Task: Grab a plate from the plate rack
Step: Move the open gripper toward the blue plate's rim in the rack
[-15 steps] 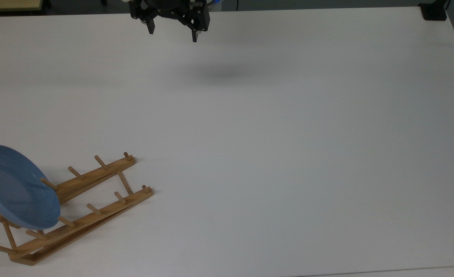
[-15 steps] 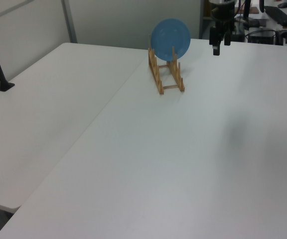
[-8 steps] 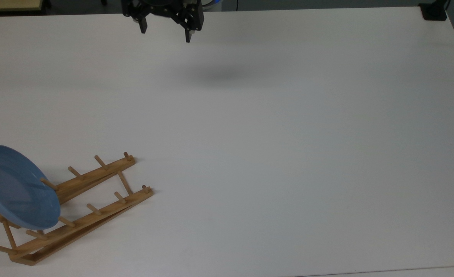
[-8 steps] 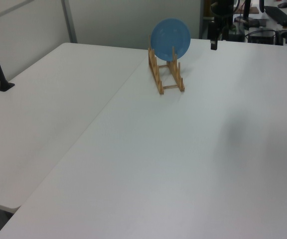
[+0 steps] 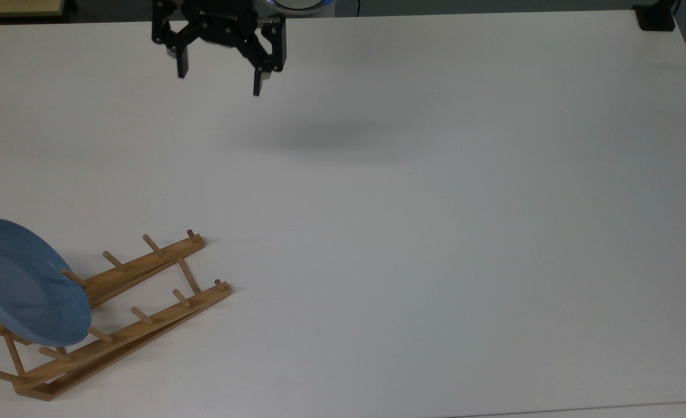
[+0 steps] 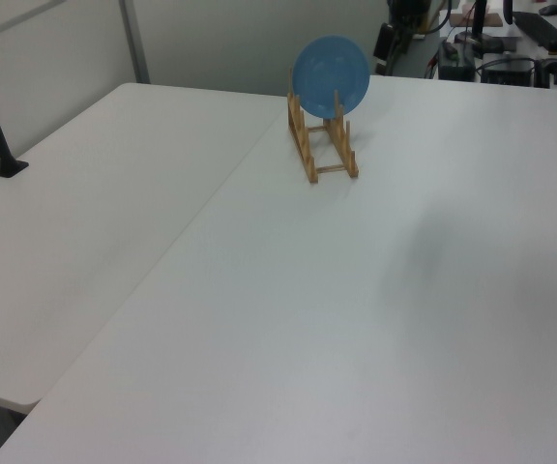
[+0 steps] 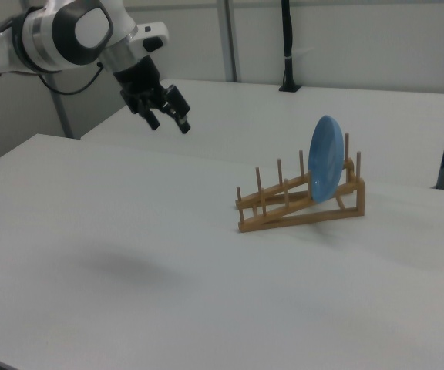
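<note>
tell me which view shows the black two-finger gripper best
The right view: the black two-finger gripper shows whole, fingers apart, above the white table. The top view cuts its upper part at the frame edge. The left view shows little.

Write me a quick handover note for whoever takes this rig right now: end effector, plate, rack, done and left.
End effector: open, empty, in the air over the table's far edge in the top view, well apart from the rack.
Blue plate: standing on edge between the pegs at the raised end of the wooden plate rack, untouched.
Done: nothing grasped yet.
Left: travel to the rack, close on the plate's rim, lift it clear of the pegs.
</note>
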### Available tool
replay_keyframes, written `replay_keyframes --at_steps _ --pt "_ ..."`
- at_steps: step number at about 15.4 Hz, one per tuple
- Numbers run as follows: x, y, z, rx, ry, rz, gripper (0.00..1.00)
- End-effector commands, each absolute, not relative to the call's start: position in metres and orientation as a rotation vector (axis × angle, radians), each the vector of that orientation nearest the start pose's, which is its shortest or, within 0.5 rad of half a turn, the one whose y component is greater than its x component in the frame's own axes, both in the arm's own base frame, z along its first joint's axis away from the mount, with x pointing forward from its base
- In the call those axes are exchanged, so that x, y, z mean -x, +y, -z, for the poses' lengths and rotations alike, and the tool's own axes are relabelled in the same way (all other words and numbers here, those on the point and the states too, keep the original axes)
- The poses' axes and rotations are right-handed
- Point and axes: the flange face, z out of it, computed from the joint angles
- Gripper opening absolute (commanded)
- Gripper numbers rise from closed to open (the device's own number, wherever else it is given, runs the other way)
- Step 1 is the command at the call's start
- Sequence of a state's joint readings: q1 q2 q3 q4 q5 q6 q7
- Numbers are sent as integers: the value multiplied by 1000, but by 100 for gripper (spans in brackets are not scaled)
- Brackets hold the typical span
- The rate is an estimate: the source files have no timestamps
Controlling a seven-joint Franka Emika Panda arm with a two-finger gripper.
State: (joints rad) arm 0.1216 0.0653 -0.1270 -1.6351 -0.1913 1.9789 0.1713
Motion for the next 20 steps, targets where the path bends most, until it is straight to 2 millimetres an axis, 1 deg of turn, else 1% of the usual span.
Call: replay_keyframes --at_steps 1,2,3,4,6,7,8,9,11,13,14,17,18,20 --pt "-631 -18 -597 3307 100 707 97" --pt "-639 -28 -593 3321 84 753 96" --pt "-645 -35 -596 3326 62 825 93" --pt "-654 -46 -590 3338 55 871 91" --pt "-673 -54 -583 3362 4 986 86" --pt "-681 -69 -581 3383 5 1040 85" --pt "-690 -79 -573 3404 -6 1073 84" --pt "-697 -89 -569 3420 -18 1116 82" --pt "-711 -113 -563 3459 -38 1217 79" --pt "-724 -137 -558 3484 -25 1295 79" --pt "-729 -145 -553 3497 -18 1313 79" --pt "-739 -161 -537 3500 -17 1379 78" --pt "-740 -168 -532 3507 -17 1388 77" --pt "-747 -171 -519 3520 -37 1393 72"
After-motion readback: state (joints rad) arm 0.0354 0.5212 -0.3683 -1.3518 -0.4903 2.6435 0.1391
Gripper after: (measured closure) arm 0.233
